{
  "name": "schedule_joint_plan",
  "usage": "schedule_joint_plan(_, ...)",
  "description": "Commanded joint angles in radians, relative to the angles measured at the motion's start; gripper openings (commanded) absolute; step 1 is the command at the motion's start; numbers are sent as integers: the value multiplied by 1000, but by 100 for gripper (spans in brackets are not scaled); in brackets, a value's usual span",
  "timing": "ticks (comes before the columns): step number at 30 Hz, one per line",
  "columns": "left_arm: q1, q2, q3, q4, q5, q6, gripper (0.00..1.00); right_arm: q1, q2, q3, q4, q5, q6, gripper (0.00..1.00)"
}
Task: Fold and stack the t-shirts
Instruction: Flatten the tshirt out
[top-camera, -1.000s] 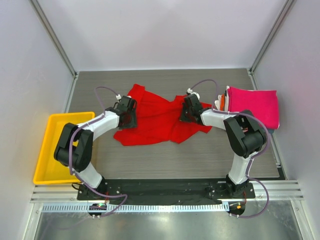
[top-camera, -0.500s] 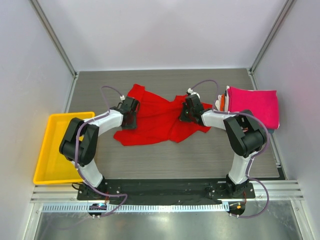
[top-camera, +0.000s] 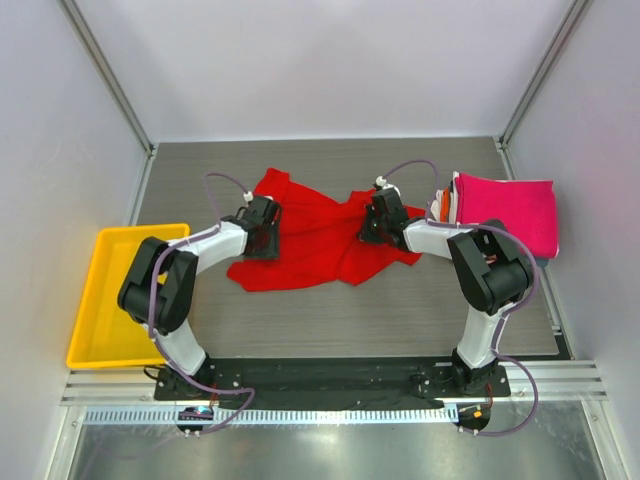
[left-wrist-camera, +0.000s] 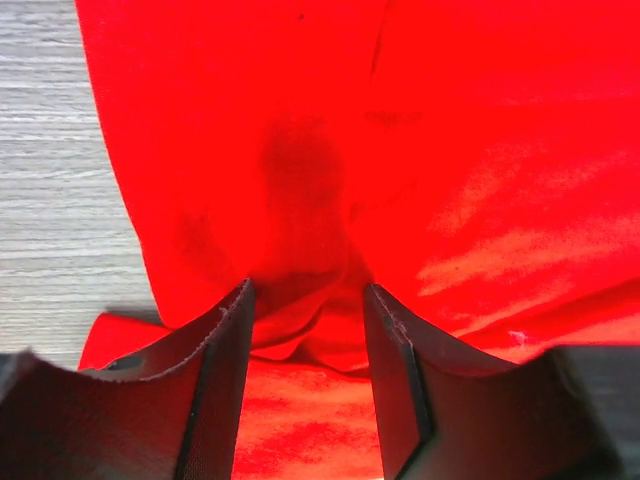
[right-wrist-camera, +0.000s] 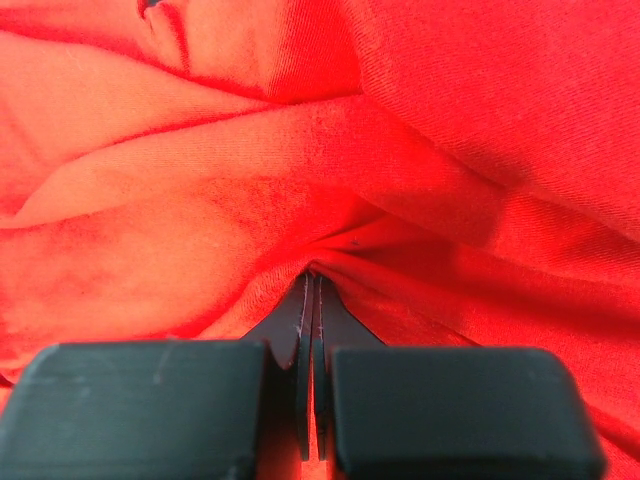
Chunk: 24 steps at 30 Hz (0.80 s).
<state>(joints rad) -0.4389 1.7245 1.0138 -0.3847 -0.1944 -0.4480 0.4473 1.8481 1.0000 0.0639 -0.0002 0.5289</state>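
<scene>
A bright red t-shirt lies crumpled on the grey table between both arms. My left gripper is at its left edge; in the left wrist view the jaws stand open with a fold of red cloth between them. My right gripper is on the shirt's right part; in the right wrist view the jaws are shut on a pinch of red cloth. A folded magenta-pink t-shirt tops a stack at the right, with orange and white edges showing under it.
A yellow plastic tray sits at the table's left edge. Metal frame posts and white walls enclose the table at the back and sides.
My left gripper has moved down a little toward the shirt's left edge. The right gripper and the shirt have barely moved.
</scene>
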Motion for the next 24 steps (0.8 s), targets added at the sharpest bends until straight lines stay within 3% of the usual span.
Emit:
schedule_joint_plan(1, -4, -51, -27, 59, 32, -8, 49, -5, 57, -24, -90, -6, -9, 1)
schedule_joint_plan(3, -6, -49, -32, 63, 35, -4, 45, -5, 60, -21, -93, -20, -9, 1)
schedule_joint_plan(10, -4, -28, -26, 43, -37, -17, 9, -13, 62, -21, -95, -24, -6, 1)
schedule_joint_plan(13, -3, -46, -26, 23, -106, -46, 3, -15, 63, -21, -95, -24, -4, 1)
schedule_joint_plan(20, 44, -120, -50, -3, -189, -135, 0, -36, 86, -11, -114, -24, 13, 1)
schedule_joint_plan(24, 135, -198, -119, 30, -117, -198, 1, -53, 99, -8, -124, -30, 26, 1)
